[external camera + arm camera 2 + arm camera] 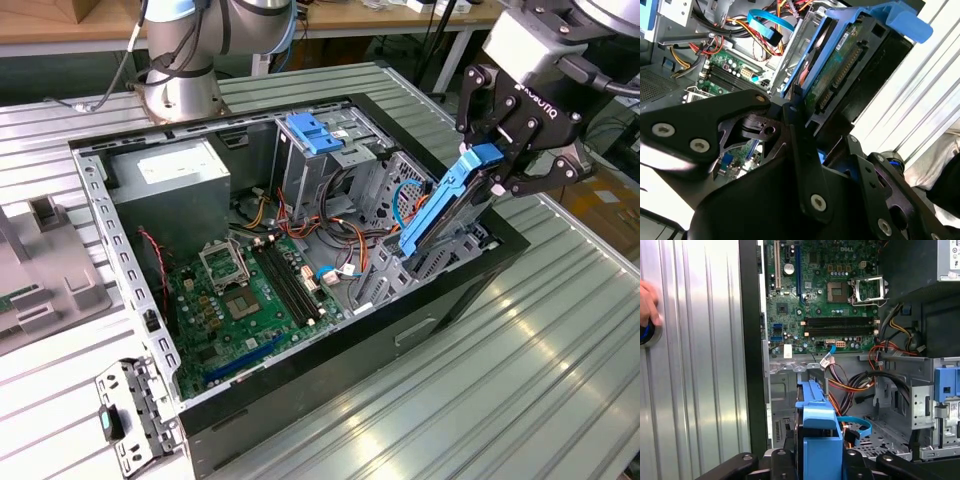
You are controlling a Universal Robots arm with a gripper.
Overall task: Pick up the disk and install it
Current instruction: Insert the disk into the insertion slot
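Note:
The disk (445, 205), a flat drive in a blue plastic carrier, hangs tilted over the open computer case (455, 300) at the exterior view's right. Its lower end dips into the metal drive bay (425, 262) by the case's side wall. My gripper (492, 168) is shut on the disk's upper end. In the second wrist view the disk (840, 75) shows its connector edge and blue carrier tab (900, 22) beyond my black fingers (800, 145). The first wrist view looks down along the blue carrier (817, 425) toward the bay floor.
Inside the case lie a green motherboard (240, 300), a grey power-supply box (170, 180), a tall metal cage with a blue bracket (315, 130) and loose cables (340, 240). A grey plastic part (50, 270) sits at the exterior view's left. A hand (647, 300) rests on the ribbed table.

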